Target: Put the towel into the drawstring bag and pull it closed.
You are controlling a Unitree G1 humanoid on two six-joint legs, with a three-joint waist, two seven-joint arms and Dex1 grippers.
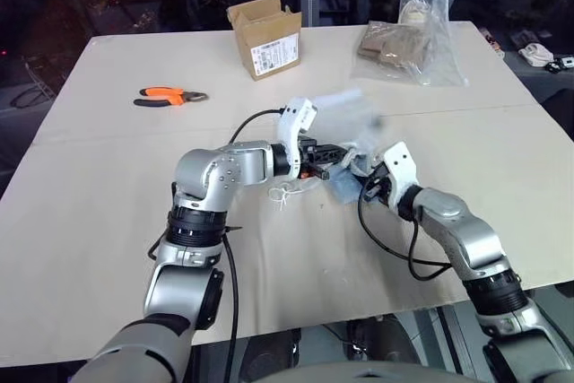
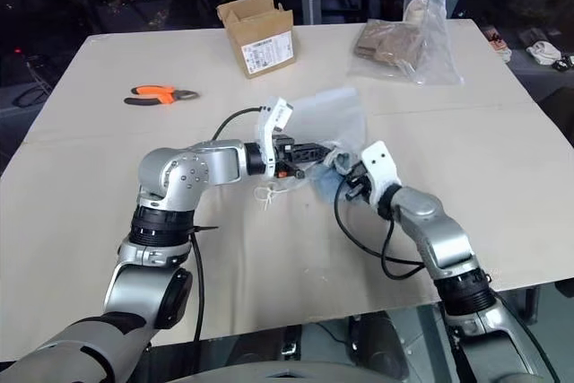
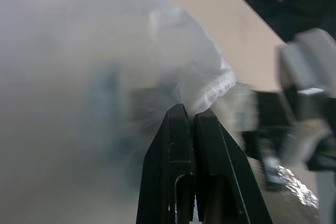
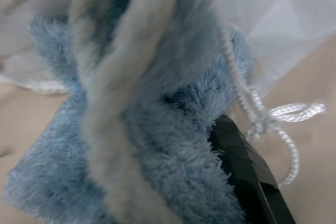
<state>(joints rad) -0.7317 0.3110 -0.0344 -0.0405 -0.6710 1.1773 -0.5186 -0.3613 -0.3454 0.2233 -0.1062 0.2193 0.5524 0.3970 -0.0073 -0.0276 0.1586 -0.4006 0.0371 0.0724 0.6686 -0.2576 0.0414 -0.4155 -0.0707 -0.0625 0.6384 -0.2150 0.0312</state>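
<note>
From my head cameras I see both arms meeting over the middle of the table (image 1: 108, 248), where the left gripper (image 1: 334, 161) lifts the drawstring bag (image 2: 334, 118) so that it billows toward twelve o'clock, and the right gripper (image 2: 345, 184) sits just at its four o'clock with the towel (image 2: 325, 184) between them at the bag's mouth. The left wrist view adds what the head views cannot: the two black fingers (image 3: 173, 150) are pressed flat together on the thin white fabric at the hemmed mouth. The right wrist view shows the light blue pile close up, bunched against one black finger (image 4: 247, 166), with the white cord (image 4: 273, 124) looped beside it; I think the right fingers are nearly closed on the towel, though the second finger is buried in the cloth. Counting the table: one towel, one drawstring bag, one cardboard box (image 1: 265, 37) at eleven o'clock, one pair of orange-handled pliers (image 1: 170, 96) at ten, and one clear plastic bag (image 1: 414, 38) with brown contents at one o'clock.
</note>
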